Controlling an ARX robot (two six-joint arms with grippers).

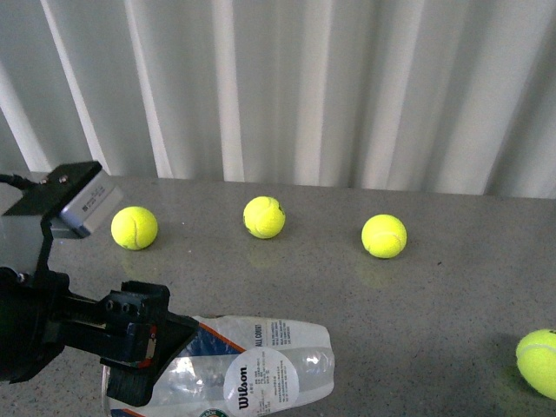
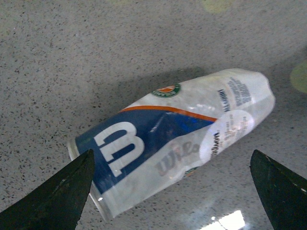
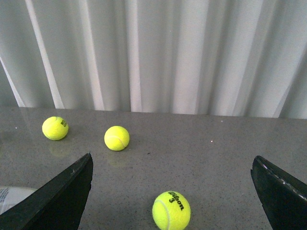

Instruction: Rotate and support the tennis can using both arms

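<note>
Hovering over tennis can (image 2: pixel 144 139) (left hand (image 2: pixel 172 152)).

You are looking across a grey table (image 1: pixel 452 287) with a fine speckled, stone-like surface. Its far edge runs straight across to meet a pale curtain (image 1: pixel 304 87). The curtain hangs in long vertical folds, white on the ridges and grey in the hollows, and it fills the whole back of the front view. The right wrist view shows you the same folds and tabletop. The table is slightly glossy. In the left wrist view its dark flecks stand out, and a bright patch of reflected light (image 2: pixel 229 221) lies on it. The light is soft and even.
</note>
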